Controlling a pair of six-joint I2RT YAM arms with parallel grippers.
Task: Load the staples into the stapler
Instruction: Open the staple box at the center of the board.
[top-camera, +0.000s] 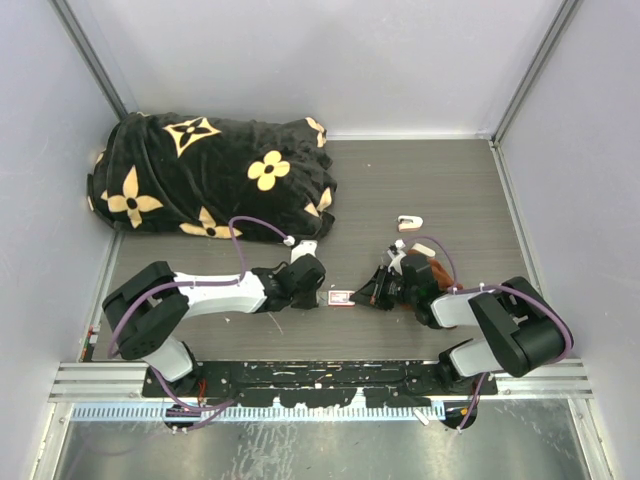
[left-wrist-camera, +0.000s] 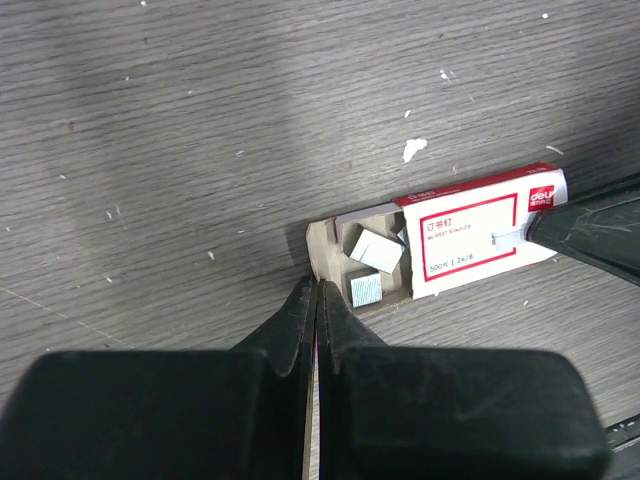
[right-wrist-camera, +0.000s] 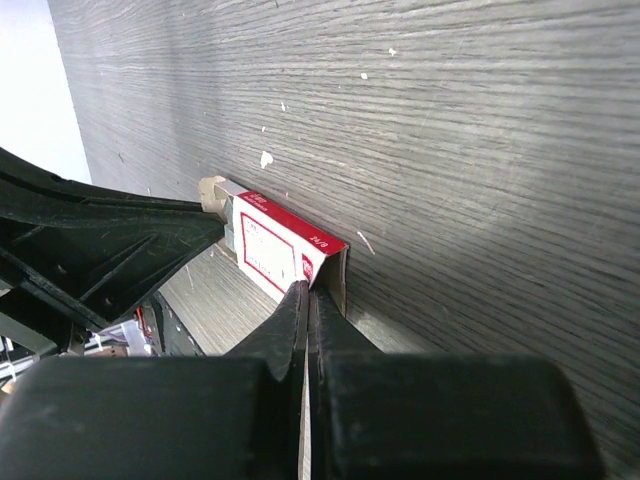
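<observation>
"Black plastic comes first, closest in. How does the left gripper (left-wrist-camera: 315, 290) stand?"

"Clenched. Its two fingers are pressed flat together, and the tips sit right at the open end of the staple box (left-wrist-camera: 470, 235), against the near corner of the pulled-out tray. Whether they pinch any of the tray's cardboard cannot be told."

"And the right gripper (right-wrist-camera: 307, 292)?"

"Clenched too, at the opposite end. Its tips meet on the edge of the box's red-and-white sleeve. In the left wrist view one finger lies over the label, so it seems to nip the sleeve's wall there."

"Where are the staples (left-wrist-camera: 375, 250)?"

"Inside the tray, which is slid partway out of the sleeve towards the left gripper. Several small silvery blocks lie loose in it, some tilted. The box itself rests on the grey wood-grain table (top-camera: 450, 180), between the two grippers and near the front edge."

"Anything beside the right arm?"

"A scrap of brown cloth (top-camera: 441, 272), just behind its wrist."

"The stapler (top-camera: 410, 222)?"

"Farther back, alone on the table, beyond the right gripper and apart from both. It is small and pale; whether it lies open is too small to tell."

"Farthest?"

"A black blanket (top-camera: 210, 175) with yellow flowers, heaped in the far left corner."
</observation>
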